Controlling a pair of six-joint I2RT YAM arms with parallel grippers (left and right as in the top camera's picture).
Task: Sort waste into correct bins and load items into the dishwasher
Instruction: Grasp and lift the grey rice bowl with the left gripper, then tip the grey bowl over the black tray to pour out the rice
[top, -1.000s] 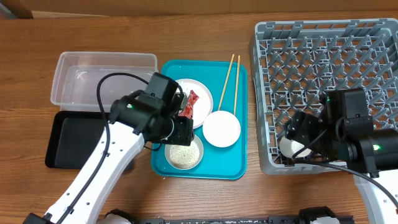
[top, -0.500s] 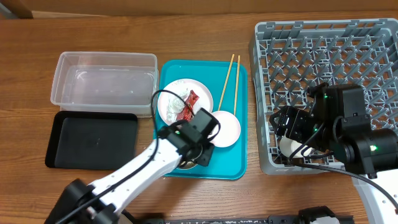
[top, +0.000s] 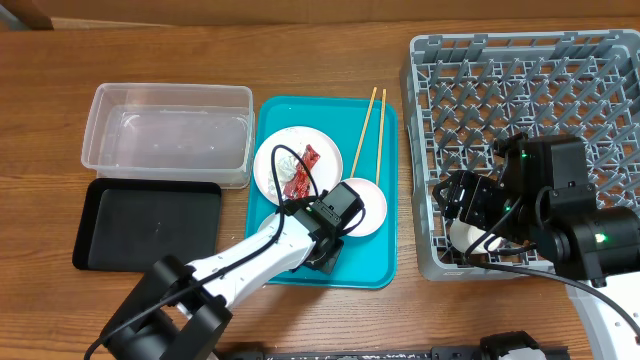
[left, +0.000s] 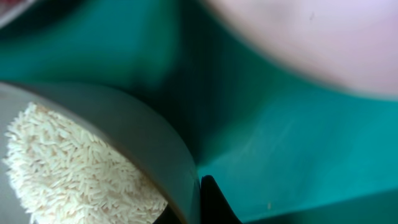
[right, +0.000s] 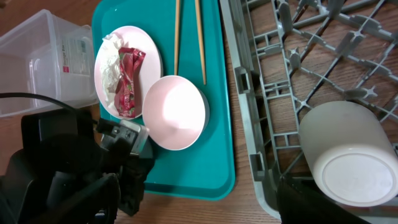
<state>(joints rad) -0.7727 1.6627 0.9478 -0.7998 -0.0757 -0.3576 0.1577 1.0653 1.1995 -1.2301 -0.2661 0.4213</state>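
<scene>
Clear plastic tub (top: 165, 140) at the upper left of the overhead frame, on the wooden bench (top: 200, 50), with nothing inside. Just below it, a flat black tray (top: 145, 225), bare too. Probably set side by side to take two kinds of rubbish. White sticker (right: 74, 46) on the tub wall in the right wrist view, print too small to read.

Toward the middle, a teal serving tray (top: 372, 262) carrying the meal things together. At its top left, a white plate (top: 322, 142) holding a crumpled paper scrap (right: 111, 59) and a red wrapper (right: 127, 81), so not yet sorted. No readable words on the wrapper. Lower down, the left gripper (top: 320, 258) right at the rim of a grey bowl (left: 155, 143) full of white rice (left: 68, 168), likely there to lift the bowl and tip the rice out. One dark finger (left: 217, 208) just outside the bowl wall; spread or pressed together, cannot tell. Beside it a white bowl (top: 362, 205), empty, and above that two wooden chopsticks (top: 372, 130) lying side by side.

At the right, a big grey dish rack (top: 520, 90) with rows of pegs. Near its lower left corner, a white cup (right: 348, 165), bottom facing the right wrist camera, already inside the rack. Close above the cup, the right gripper (top: 465, 212); open, not holding it.
</scene>
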